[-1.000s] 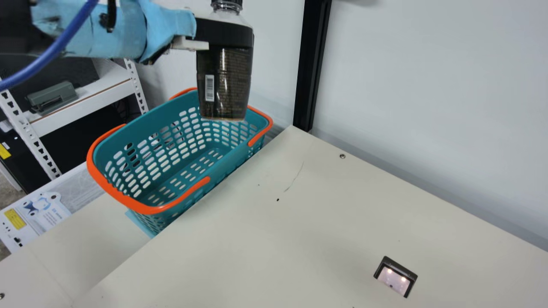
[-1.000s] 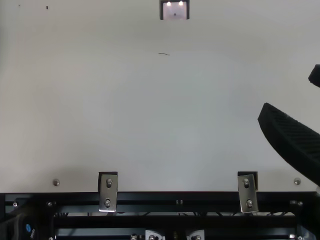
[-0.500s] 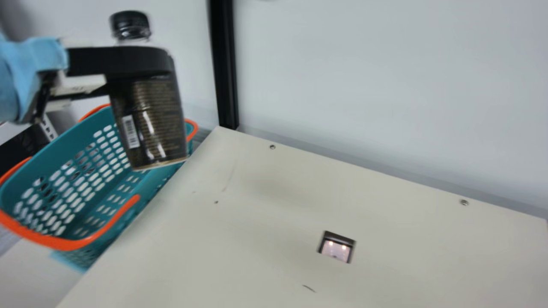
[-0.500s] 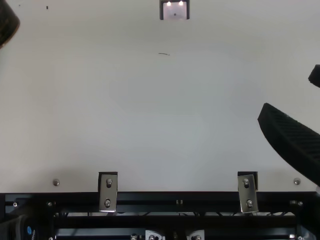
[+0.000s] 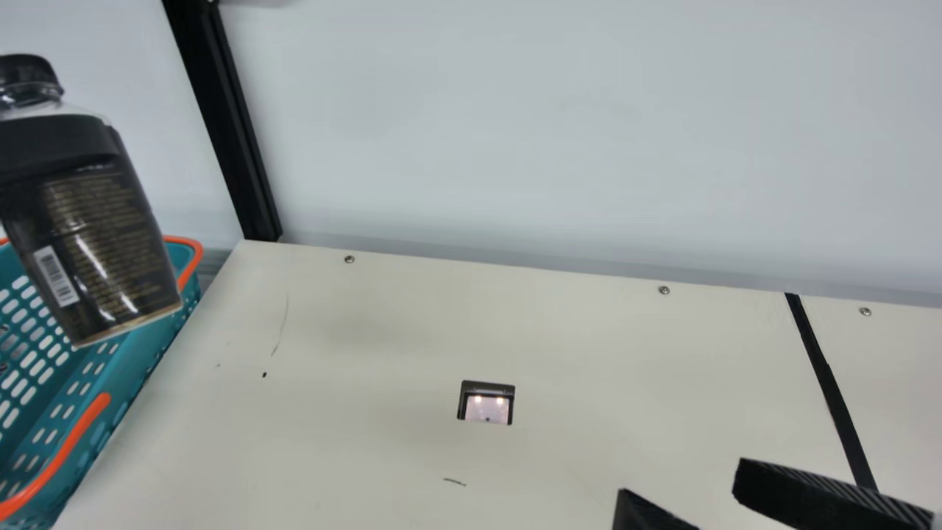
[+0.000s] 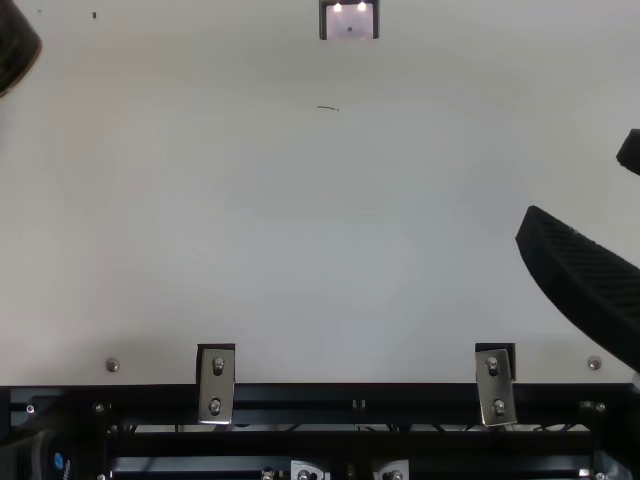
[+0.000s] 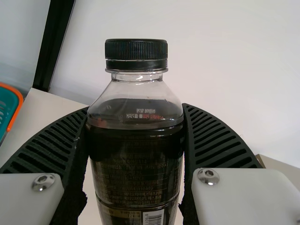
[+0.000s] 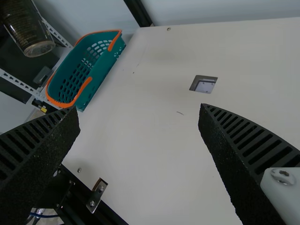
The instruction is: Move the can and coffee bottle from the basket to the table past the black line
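The coffee bottle (image 5: 103, 243), dark with a black cap, hangs tilted beside and above the basket (image 5: 140, 361) at the main view's left. My left gripper (image 5: 70, 147) is shut on its upper body. In the left wrist view the bottle (image 7: 136, 173) sits between both ribbed fingers of that gripper (image 7: 137, 115). At the main view's lower right, my right gripper (image 5: 684, 489) stands open over the table, at the lower end of the black line (image 5: 831, 390). The right wrist view shows nothing between the fingers of this gripper (image 8: 139, 115). The bottle's base (image 6: 15, 50) shows at the top view's upper left corner.
The cream table (image 5: 353, 442) has a small square fixture (image 5: 486, 403) set in it. A black post (image 5: 228, 125) rises at the far left corner against the pale wall. Metal brackets (image 6: 216, 385) line the table's near edge in the top view.
The bottle, held by my left gripper, has moved out over the table's left side, entering the top view's corner. My right gripper has kept still there. The neck camera has turned right.
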`<state>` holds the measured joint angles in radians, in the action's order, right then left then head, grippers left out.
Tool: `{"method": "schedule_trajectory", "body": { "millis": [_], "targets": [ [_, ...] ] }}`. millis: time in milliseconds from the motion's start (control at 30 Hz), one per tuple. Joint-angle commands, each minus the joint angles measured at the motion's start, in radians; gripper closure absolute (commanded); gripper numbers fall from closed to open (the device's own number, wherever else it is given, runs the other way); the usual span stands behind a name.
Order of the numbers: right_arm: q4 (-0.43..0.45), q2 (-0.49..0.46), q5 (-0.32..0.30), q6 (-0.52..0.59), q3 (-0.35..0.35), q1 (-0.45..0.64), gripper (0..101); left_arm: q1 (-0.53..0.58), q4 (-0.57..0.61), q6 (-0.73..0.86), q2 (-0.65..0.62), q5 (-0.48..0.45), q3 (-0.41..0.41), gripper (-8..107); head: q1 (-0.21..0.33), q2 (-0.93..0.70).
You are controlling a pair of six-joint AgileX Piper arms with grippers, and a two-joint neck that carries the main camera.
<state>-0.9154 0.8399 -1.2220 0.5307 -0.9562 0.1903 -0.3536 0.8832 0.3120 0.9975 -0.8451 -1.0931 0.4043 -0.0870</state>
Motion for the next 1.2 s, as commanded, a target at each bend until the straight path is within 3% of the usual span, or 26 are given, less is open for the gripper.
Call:
{"method": "schedule_trajectory", "body": {
  "millis": [0,133,600,1167],
  "targets": [
    [0.000,0.000,0.000,0.000,0.000,0.000,0,0.000,0.000,0.000,0.000,0.000,0.000,89,0.018,0.026],
    [0.000,0.000,0.000,0.000,0.000,0.000,0,0.000,0.000,0.000,0.000,0.000,0.000,89,-0.012,0.056],
    [0.000,0.000,0.000,0.000,0.000,0.000,0,0.020,0.002,-0.022,-0.008,-0.003,-0.009,89,-0.012,0.056],
    [0.000,0.000,0.000,0.000,0.000,0.000,0,0.173,-0.011,-0.199,-0.068,-0.011,-0.034,89,-0.012,0.056]
  ]
}}
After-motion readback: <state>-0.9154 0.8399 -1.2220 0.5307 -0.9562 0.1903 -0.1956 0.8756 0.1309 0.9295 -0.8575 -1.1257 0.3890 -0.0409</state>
